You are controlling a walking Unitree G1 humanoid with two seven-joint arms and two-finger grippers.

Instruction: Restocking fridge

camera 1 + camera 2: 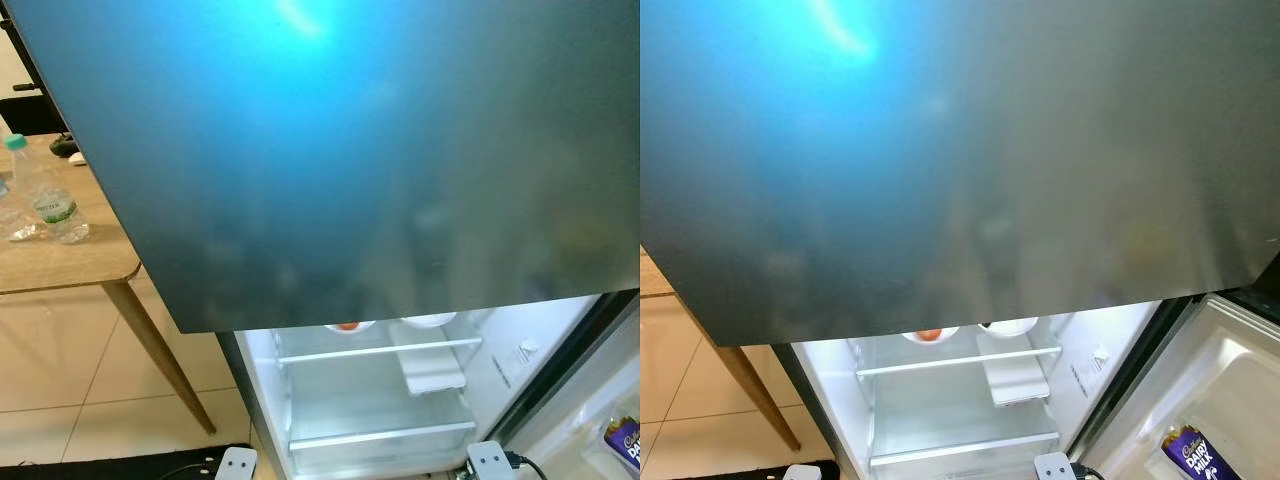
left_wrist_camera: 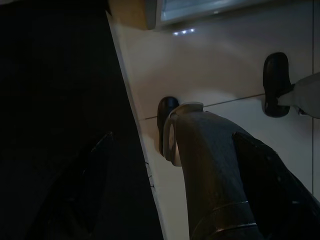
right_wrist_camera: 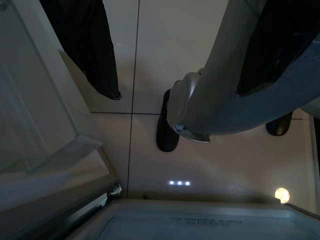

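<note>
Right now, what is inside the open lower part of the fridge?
Inside the lit fridge compartment: two white bowls at the top, one holding something red-orange, plus glass shelves and a bottom drawer. The closed upper door covers everything higher up.

One fridge (image 1: 330, 160) stands open. Inside it sit two white bowls (image 1: 430, 320), side by side just under the upper door's edge, and two glass shelves (image 1: 380, 352) below them. One chocolate bar (image 1: 1188, 452) rests in the fridge's door bin. One bottle (image 1: 45, 195) stands on one worktop (image 1: 60, 262) left of the fridge.
</note>
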